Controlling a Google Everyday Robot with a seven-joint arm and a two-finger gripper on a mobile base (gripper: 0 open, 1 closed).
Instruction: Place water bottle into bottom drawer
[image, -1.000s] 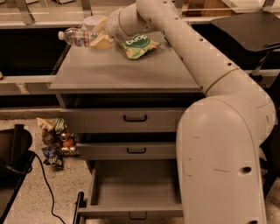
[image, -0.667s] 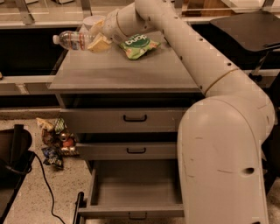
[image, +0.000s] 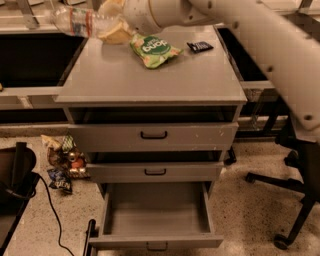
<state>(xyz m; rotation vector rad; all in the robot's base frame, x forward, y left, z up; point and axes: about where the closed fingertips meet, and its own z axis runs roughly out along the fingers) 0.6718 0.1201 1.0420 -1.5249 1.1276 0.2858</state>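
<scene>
The water bottle (image: 80, 22) is a clear crinkled bottle lying sideways in the air above the cabinet's back left corner, its label with a red mark near the middle. My gripper (image: 111, 26) is shut on the bottle's right end; the pale fingers (image: 116, 34) wrap it. The arm reaches in from the upper right. The bottom drawer (image: 156, 216) is pulled out and open at the bottom of the grey cabinet, with a small dark handle on its front.
A green snack bag (image: 152, 50) and a small black packet (image: 200, 46) lie on the cabinet top (image: 150, 75). The two upper drawers are slightly ajar. Snack packets (image: 62, 160) lie on the floor at left, next to a cable. A chair base (image: 290, 200) stands at right.
The arm has shifted, so more of the cabinet now shows. The gripper has lifted the bottle higher above the cabinet top.
</scene>
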